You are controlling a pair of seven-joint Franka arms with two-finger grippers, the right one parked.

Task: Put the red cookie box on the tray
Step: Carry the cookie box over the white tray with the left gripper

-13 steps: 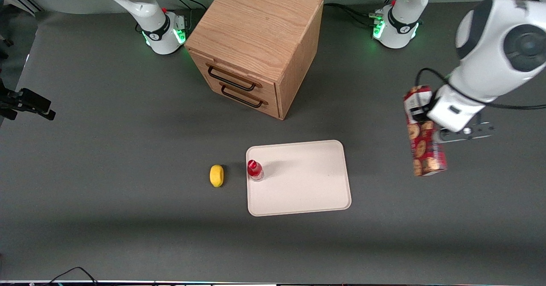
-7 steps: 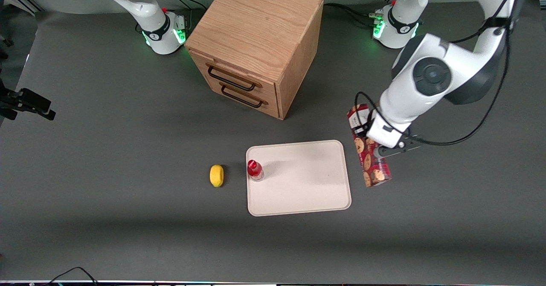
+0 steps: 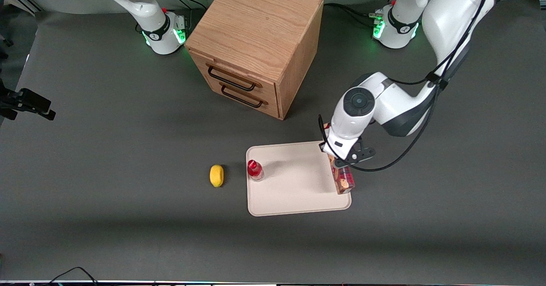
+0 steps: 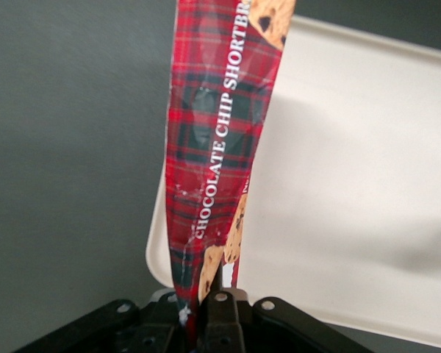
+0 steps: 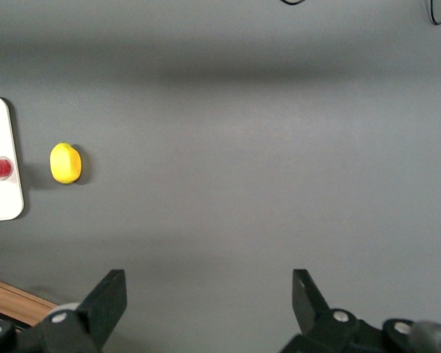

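My left gripper is shut on the red cookie box, a long narrow plaid carton printed with cookies. The box hangs lengthwise over the edge of the tray that lies toward the working arm's end of the table. In the left wrist view the box runs out from between the gripper jaws, over the rim of the cream tray and partly over the grey table. I cannot tell whether the box touches the tray.
A small red-capped bottle stands on the tray's edge toward the parked arm's end. A yellow lemon lies on the table beside it. A wooden two-drawer cabinet stands farther from the front camera than the tray.
The left arm has carried the box from the working arm's end of the table toward the tray and lowered it; the box now overlaps the tray's edge.
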